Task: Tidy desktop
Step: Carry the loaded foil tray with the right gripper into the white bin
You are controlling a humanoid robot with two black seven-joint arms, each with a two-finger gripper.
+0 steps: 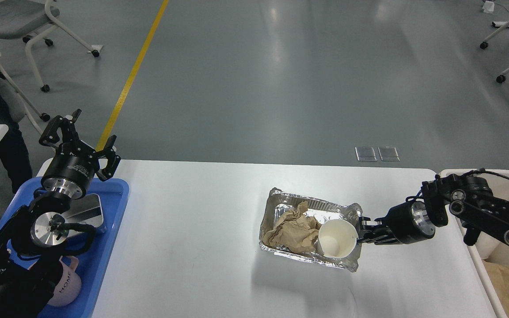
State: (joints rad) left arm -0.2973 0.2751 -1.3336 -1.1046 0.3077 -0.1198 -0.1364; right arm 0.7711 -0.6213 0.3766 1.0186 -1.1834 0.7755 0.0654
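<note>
Foil tray [281,207] gripped by right hand [363,231], lifted

You've got a plain white desktop [192,221], a shiny silver foil tray [281,207] with crumpled brown paper [293,227] and a white paper cup [336,238] in it. Blue tray [108,229] on the left, pink mug [65,289] with dark "HOME" lettering, beige bin [480,256] on the right.

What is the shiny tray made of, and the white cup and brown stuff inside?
The tray looks like thin aluminium foil: silvery, crinkled, bent rim. The cup seems matte white paper. The brown wad looks like crumpled kraft paper, creased and dull.
</note>
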